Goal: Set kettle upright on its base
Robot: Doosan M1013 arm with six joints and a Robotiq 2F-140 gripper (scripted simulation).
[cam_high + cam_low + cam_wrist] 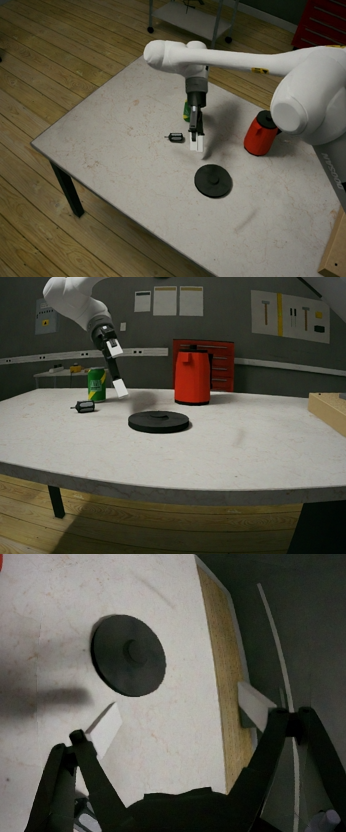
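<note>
We see the red, faceted kettle (192,376) with a black lid standing upright on the pale marble table (202,461), at the far side — well to the right of the black two-finger gripper (120,388). The gripper hangs above the table with its white-padded fingers spread wide, gripping nothing. The round black base (158,422) with its central stud lies nearer, between gripper and kettle.

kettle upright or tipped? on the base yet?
Upright, not on the base. The red kettle stands on its bottom on the table, lid up, apart from the black base, whose stud shows bare.
</note>
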